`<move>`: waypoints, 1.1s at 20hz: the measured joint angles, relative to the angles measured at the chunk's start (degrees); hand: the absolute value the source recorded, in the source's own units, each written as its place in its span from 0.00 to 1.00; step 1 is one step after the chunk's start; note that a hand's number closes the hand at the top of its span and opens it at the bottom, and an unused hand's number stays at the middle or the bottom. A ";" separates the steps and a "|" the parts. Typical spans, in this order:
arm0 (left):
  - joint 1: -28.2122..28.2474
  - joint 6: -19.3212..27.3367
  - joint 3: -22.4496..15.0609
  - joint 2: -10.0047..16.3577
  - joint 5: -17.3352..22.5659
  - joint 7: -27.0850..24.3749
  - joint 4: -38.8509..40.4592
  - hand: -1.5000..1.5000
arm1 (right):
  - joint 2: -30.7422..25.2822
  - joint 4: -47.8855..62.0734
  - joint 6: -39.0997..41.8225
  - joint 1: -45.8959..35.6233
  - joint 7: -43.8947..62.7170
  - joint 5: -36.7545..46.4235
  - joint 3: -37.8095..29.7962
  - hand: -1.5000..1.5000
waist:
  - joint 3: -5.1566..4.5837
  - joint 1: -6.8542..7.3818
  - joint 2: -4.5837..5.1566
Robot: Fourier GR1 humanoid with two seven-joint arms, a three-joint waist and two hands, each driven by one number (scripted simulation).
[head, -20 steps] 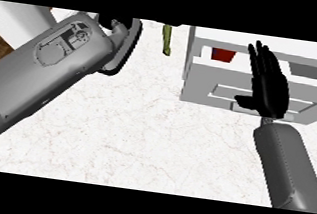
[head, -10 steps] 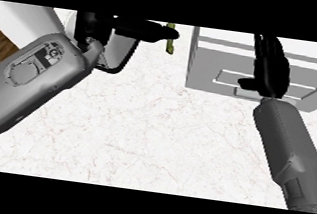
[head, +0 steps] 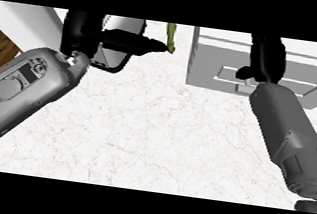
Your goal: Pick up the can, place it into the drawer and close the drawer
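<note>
**A:** Where is the can? I see none on the counter (head: 151, 128).

**B:** Nor do I. It shows nowhere in the head view, so I judge that it sits inside the drawer (head: 213, 53), hidden behind the white front.

**A:** And the drawer looks closed?

**B:** It does. The front lies flush with its white box, with no gap along the top edge (though the steep angle could hide a thin one).

**A:** Then why is the right hand (head: 266, 55) up there?

**B:** It lies flat on the drawer front, over the recessed handle (head: 298, 87), fingers straight and holding nothing. That is how a hand pushes a drawer home, palm on the face and forearm in line with the push. I take the closing as done or all but done.

**A:** Which way does the can point?

**B:** I cannot tell. Its long axis, upright or lying, is hidden along with it.

**A:** And the left hand (head: 82, 33)?

**B:** It shows at the upper left, well apart from the drawer. I cannot tell whether it is open or closed, because the view's top edge cuts it off. It has no part in the push.

**A:** That thin green thing (head: 171, 36)?

**B:** It lies between the left hand and the drawer's box, with its long axis running away from the robot. Too little of it shows to name it.
</note>
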 measured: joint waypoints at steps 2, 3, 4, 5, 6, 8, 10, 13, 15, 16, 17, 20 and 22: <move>1.47 -0.19 0.29 0.23 -0.23 -0.56 -0.94 0.00 | -0.78 2.11 1.48 -2.30 -0.27 -0.27 -0.60 0.00 | 0.13 0.20 0.38; 1.96 -0.59 0.64 0.62 -0.22 -0.72 -1.19 0.00 | -1.03 3.04 1.67 -3.03 -0.34 -0.30 -0.84 0.00 | 0.14 0.24 0.51; 2.61 -0.86 0.95 0.75 -0.26 -1.20 -1.47 0.00 | -1.16 3.81 1.73 -3.68 -0.47 -0.37 -1.07 0.00 | 0.18 0.21 0.63; 3.40 -0.92 0.94 0.75 -0.49 -1.66 -1.87 0.00 | -1.30 4.51 1.64 -4.10 -0.62 -0.39 -1.27 0.00 | 0.16 0.25 0.66; 4.16 -1.02 0.90 0.82 -0.64 -1.92 -2.52 0.00 | -1.43 5.18 1.59 -4.50 -0.70 -0.37 -1.43 0.00 | 0.15 0.31 0.67; 4.84 -1.00 1.00 0.67 -1.05 -2.30 -2.80 0.00 | -1.82 6.45 2.27 -5.75 -0.98 -0.58 -1.88 0.00 | 0.28 0.27 0.94; 5.53 -1.53 1.43 1.30 -1.14 -2.29 -3.50 0.00 | -1.90 7.52 2.84 -6.48 -2.03 -0.71 -2.13 0.00 | 0.30 0.16 0.96; 6.45 -1.21 1.31 0.90 -1.68 -2.45 -4.28 0.00 | -1.93 8.01 3.48 -7.10 -5.02 -2.60 -3.81 0.00 | 0.39 -0.02 1.11; 7.36 -1.14 1.38 0.97 -1.83 -2.68 -5.02 0.00 | -1.73 7.70 3.95 -7.09 -8.19 -4.75 -5.58 0.00 | 0.46 -0.20 1.11; 7.91 -1.06 1.29 0.85 -1.98 -2.95 -5.27 0.00 | -1.62 7.54 3.96 -7.02 -9.47 -5.68 -6.45 0.00 | 0.42 -0.24 1.10; 8.50 -1.20 1.49 0.84 -2.03 -3.61 -5.13 0.00 | -1.44 7.32 4.02 -7.06 -10.69 -6.69 -7.36 0.00 | 0.41 -0.38 1.20; 9.49 -1.00 1.65 0.89 -2.18 -3.62 -5.68 0.00 | -0.68 6.79 5.74 -7.65 -14.13 -10.38 -10.53 0.00 | 0.49 -0.70 1.08; 9.09 -1.51 2.44 1.64 -2.00 -3.06 -5.72 0.00 | 0.42 6.50 6.81 -8.11 -16.04 -12.91 -12.61 0.00 | 0.51 -0.88 1.01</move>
